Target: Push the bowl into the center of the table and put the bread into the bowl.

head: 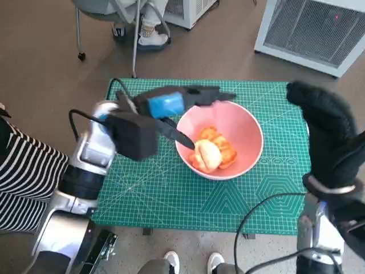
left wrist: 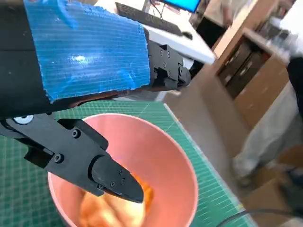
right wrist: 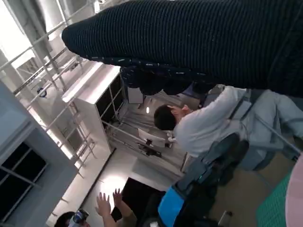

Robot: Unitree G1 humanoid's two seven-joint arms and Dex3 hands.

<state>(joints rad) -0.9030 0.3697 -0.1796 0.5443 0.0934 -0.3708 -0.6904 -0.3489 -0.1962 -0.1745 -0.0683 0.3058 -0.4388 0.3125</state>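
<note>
A pink bowl [head: 245, 134] stands near the middle of the green mat [head: 148, 188], with orange-brown bread [head: 211, 153] lying inside it. My left hand [head: 171, 108] hovers over the bowl's left rim, its black fingers spread above the bowl and holding nothing. In the left wrist view the left hand [left wrist: 90, 99] reaches over the bowl [left wrist: 175, 161], and the bread [left wrist: 109, 210] lies under one black finger. My right hand [head: 325, 131], in its black glove, is raised off the mat's right edge, apart from the bowl, and nothing shows in it. The right wrist view shows the right hand's glove [right wrist: 213, 42].
The green cutting mat covers the small table. A white appliance [head: 319, 31] stands on the floor behind at the right. A chair and a person's feet [head: 142, 31] are behind the table, another pair of feet [head: 191, 262] at the front edge. People [right wrist: 203, 125] show in the right wrist view.
</note>
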